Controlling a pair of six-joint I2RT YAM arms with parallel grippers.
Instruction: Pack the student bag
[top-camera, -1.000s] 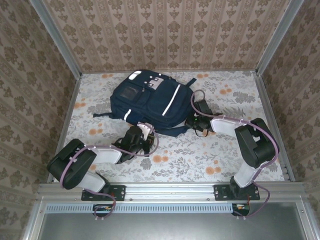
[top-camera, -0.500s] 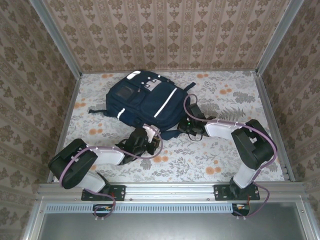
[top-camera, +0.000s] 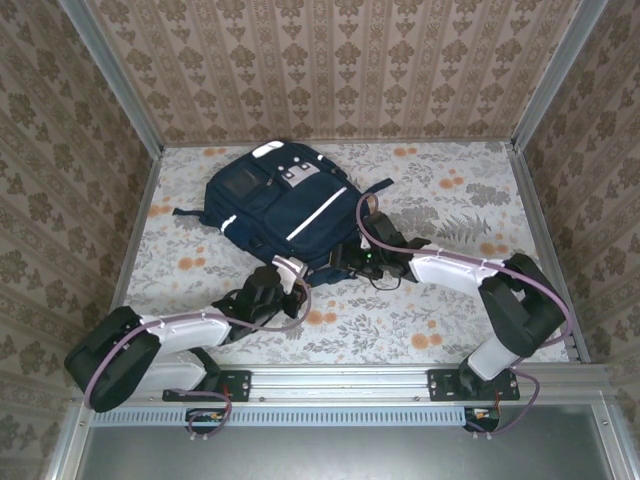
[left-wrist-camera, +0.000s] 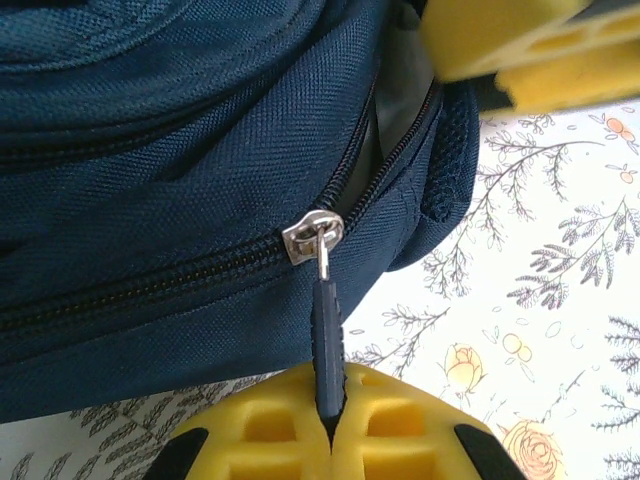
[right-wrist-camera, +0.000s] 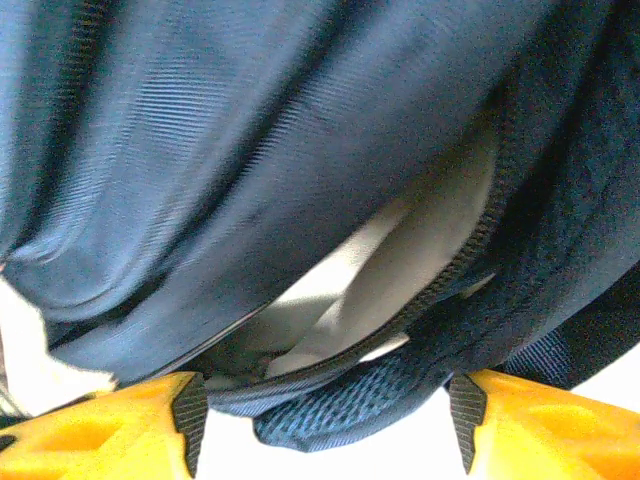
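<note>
The navy backpack (right-wrist-camera: 300, 130) sits close in front of the lens, its woven cloth a little blurred and lying in soft folds. A zip opening (right-wrist-camera: 400, 270) gapes at the lower middle with pale lining inside and dark zipper teeth (right-wrist-camera: 478, 240) curving down its right side. Below it a padded mesh edge (right-wrist-camera: 340, 405) lies between the yellow fingers (right-wrist-camera: 110, 425) of the right gripper (right-wrist-camera: 325, 425), which stand well apart, dark pads facing inward. A webbing strap (right-wrist-camera: 565, 350) crosses the lower right corner

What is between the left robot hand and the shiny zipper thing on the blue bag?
In the left wrist view, a dark pull tab runs from the silver slider on the student bag into the shut left gripper.
</note>
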